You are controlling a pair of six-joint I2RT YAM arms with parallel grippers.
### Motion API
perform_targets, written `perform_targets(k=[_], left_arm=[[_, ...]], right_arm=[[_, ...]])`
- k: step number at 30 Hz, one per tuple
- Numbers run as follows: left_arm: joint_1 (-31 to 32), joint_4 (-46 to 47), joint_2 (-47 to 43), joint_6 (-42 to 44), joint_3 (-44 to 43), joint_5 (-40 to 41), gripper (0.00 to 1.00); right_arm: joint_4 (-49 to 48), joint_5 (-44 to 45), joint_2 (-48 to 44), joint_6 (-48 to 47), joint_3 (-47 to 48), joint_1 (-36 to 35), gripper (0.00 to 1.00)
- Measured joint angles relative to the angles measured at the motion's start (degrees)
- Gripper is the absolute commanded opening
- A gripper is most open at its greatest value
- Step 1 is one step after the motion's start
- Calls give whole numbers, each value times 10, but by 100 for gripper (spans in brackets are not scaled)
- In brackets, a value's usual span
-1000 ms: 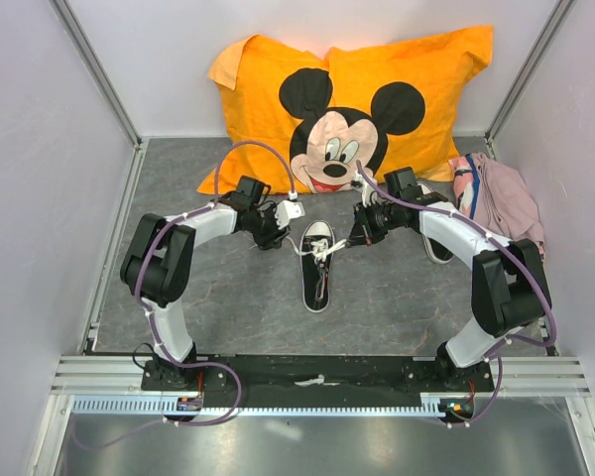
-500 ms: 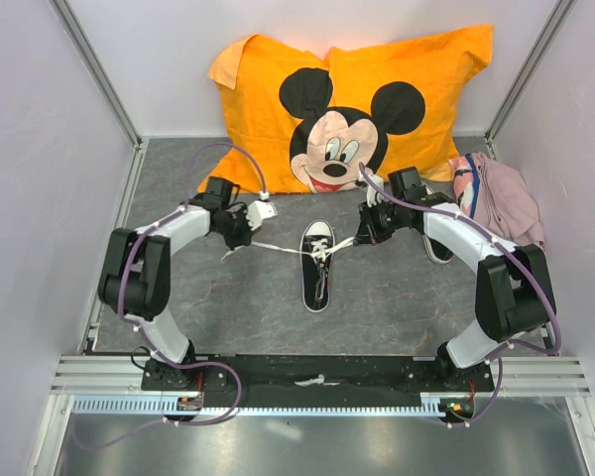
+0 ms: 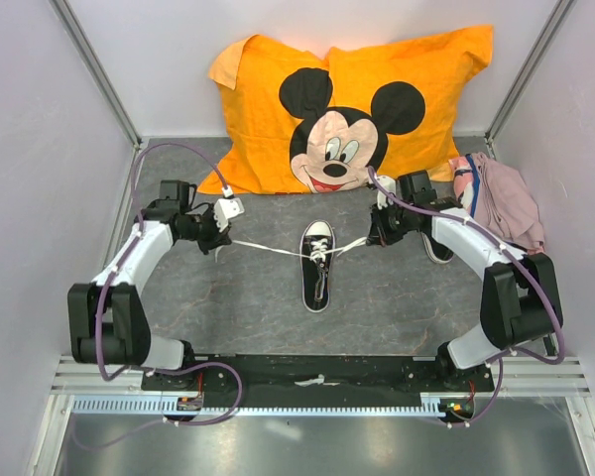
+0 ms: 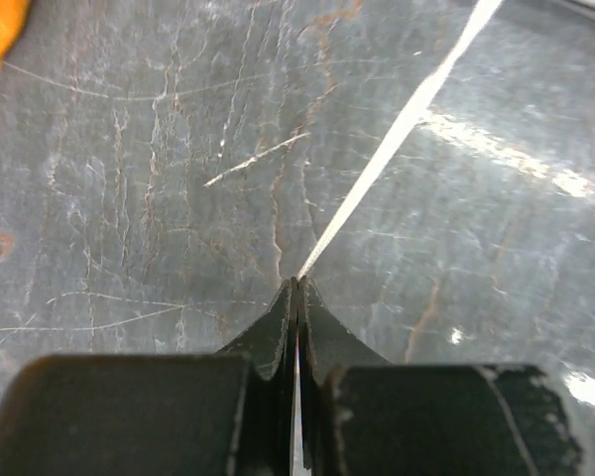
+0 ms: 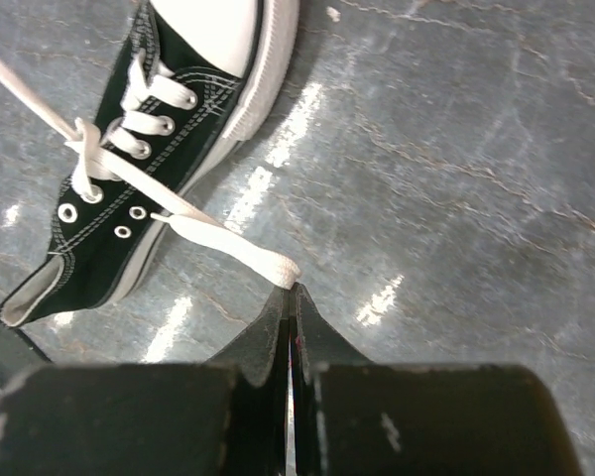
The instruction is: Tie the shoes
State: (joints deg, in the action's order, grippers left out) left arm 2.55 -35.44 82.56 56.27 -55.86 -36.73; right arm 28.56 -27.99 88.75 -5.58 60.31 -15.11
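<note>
- Broadly, the job looks to be in its early part: no bow shows on either shoe.
- The small black canvas sneaker with white toe cap and white sole [image 3: 317, 268] lies in the middle of the grey stone-patterned table top [image 3: 228, 317]. It sits between the two arms, with its toe toward the orange cushion printed with a cartoon mouse [image 3: 268, 89].
- Its long white lace [image 5: 228, 241] runs off the upper eyelets to both sides in nearly straight lines, one end going to each arm.
- The left gripper [image 4: 297, 284] has its jaws pressed together on the left lace end, well out to the left of the sneaker. Its wrist view shows the strand leaving the tips taut.
- The right gripper [image 5: 290, 290] likewise pinches the other end with its jaws together, near the sneaker's right side.
- In the right wrist view the two strands seem to cross over the tongue by the top eyelets. I judge the step in hand to be drawing a first half-knot snug. Whether the strands truly wrap one another or merely cross, I cannot tell.
- By my reckoning, the loops and the bow on this sneaker are left to do, and then the whole tie on the other.
- The second sneaker [image 3: 439, 253] lies under the right forearm, near a crumpled pink cloth [image 3: 501, 198]. It is mostly hidden and its laces are out of sight, so their state cannot be told.
</note>
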Motion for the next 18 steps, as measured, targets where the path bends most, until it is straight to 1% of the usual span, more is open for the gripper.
perform_targets(k=[6,8,15,18], left_arm=[[-2,-33,-84,21,14,-74,1],[-2,-36,-108,21,20,-88,2],[-12,-57,-121,22,38,-103,2],[13,-66,-121,20,31,-126,2]], right_arm=[[-2,28,-22,-2,-20,11,0],[-5,38,-29,-2,-26,13,0],[-18,65,-34,-1,-36,17,0],[-27,60,-34,3,-36,17,0]])
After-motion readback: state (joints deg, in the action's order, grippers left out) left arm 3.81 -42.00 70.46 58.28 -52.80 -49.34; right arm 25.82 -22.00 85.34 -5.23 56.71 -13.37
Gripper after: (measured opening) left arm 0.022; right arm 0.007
